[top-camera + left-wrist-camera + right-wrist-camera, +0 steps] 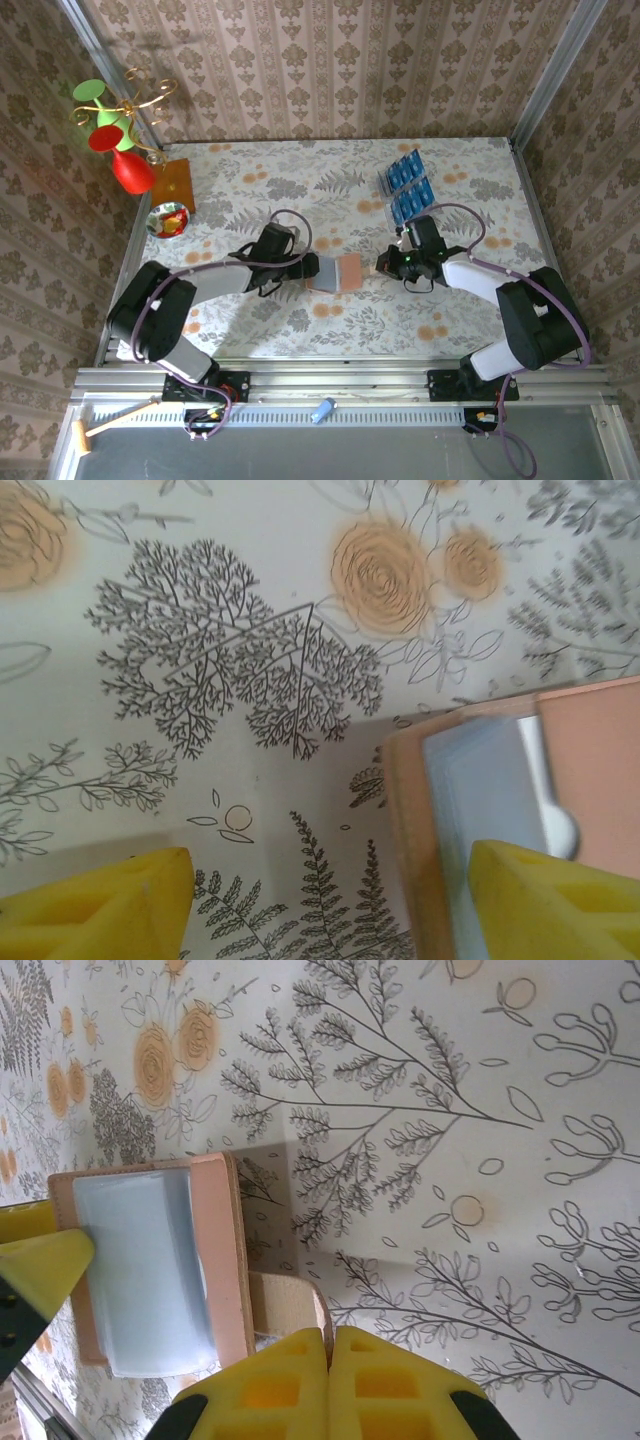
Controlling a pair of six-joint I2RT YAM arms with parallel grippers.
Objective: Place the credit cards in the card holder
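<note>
- Card holder [338, 273], judged soft and floppy, is laid open between the end effectors.
- Left end effector [330, 880] is spread over its edge; right end effector [330, 1380] is closed on its other edge.
- Credit cards [405, 187], beyond the right one, are judged stiff, slippery, best pinched edgewise.

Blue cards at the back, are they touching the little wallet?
Apart. The top view shows the blue cards near the far edge, with a stretch of flowered tabletop between them and the wallet.

Credit cards [405, 186] behind card holder [340, 273] (rightward)
</note>
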